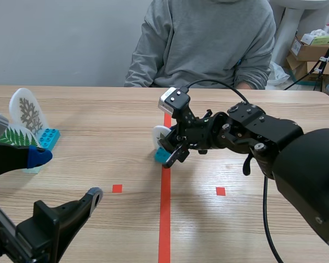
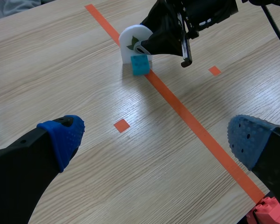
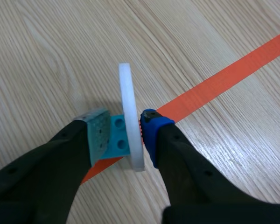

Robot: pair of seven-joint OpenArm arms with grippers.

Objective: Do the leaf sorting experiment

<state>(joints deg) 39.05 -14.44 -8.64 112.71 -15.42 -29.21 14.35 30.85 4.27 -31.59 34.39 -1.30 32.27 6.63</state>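
Seeing right gripper [image 1: 172, 154] [image 2: 141, 50] [image 3: 122, 137] right on the centre tape line [image 1: 165, 219] [image 2: 186, 114] [image 3: 233, 70], fingers still closing around the white leaf disc [image 1: 159, 134] [image 2: 130, 39] [image 3: 128, 107], just above its blue brick [image 1: 162, 157] [image 2: 140, 65] [image 3: 119, 137] base. Not yet a pinch: grey-green pad above the brick, still a gap between it and the disc, blue pad at the disc's other face. Disc upright, slotted in the brick, sitting on the tape line. Can make out a dark green leaf print on the disc from the left wrist view.

Left gripper [image 1: 66, 175] [image 2: 156, 142] on the robot's left of the tape line, nearer the robot than the disc. Fingers spread wide, nothing between them.

Far out left of the tape line: grey-leaf disc [image 1: 27, 109], green fern disc [image 1: 15, 137], second blue brick [image 1: 48, 138] just beside them. Red brick [image 2: 268, 214] by the tape line's near end. Person in grey sweatshirt [image 1: 203, 38] seated past its far end.
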